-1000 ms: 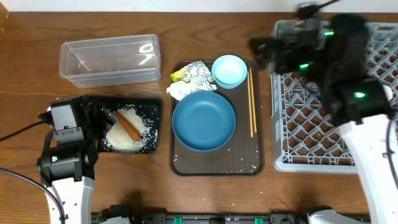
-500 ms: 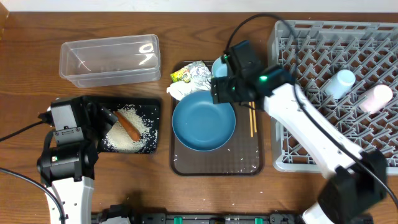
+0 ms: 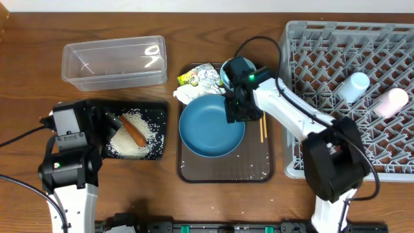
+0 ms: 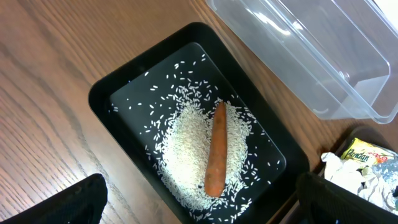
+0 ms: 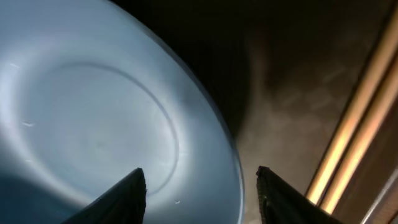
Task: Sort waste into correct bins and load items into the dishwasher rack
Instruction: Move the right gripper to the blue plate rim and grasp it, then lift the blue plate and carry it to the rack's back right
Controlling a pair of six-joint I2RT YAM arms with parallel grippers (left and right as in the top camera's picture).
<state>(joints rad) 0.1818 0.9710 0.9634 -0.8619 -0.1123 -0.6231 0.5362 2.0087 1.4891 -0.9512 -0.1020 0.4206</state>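
The large dark blue bowl (image 3: 210, 129) sits on the brown serving tray (image 3: 259, 165). My right gripper (image 3: 237, 111) is down at its right rim. In the right wrist view its open jaws (image 5: 200, 171) straddle that rim (image 5: 236, 168), one finger inside the bowl and one outside. The chopsticks (image 3: 262, 129) lie just right of it. My left gripper (image 4: 202, 180) hangs open over the black tray (image 4: 124, 81), which holds rice (image 4: 186, 143) and a carrot (image 4: 215, 149). A wrapper (image 3: 194, 76) and a tissue (image 3: 189, 94) lie at the bowl's far left. The small light blue bowl (image 3: 225, 74) is mostly hidden by my right arm.
The clear tub (image 3: 113, 61) stands at the back left. The grey dishwasher rack (image 3: 362, 129) fills the right side, with a light blue cup (image 3: 354, 86) and a pale cup (image 3: 393, 101) lying in it. Loose rice grains dot the serving tray's front.
My right arm swung left from above the rack down to the blue bowl's right rim, and its jaws have narrowed. The left arm has not moved.
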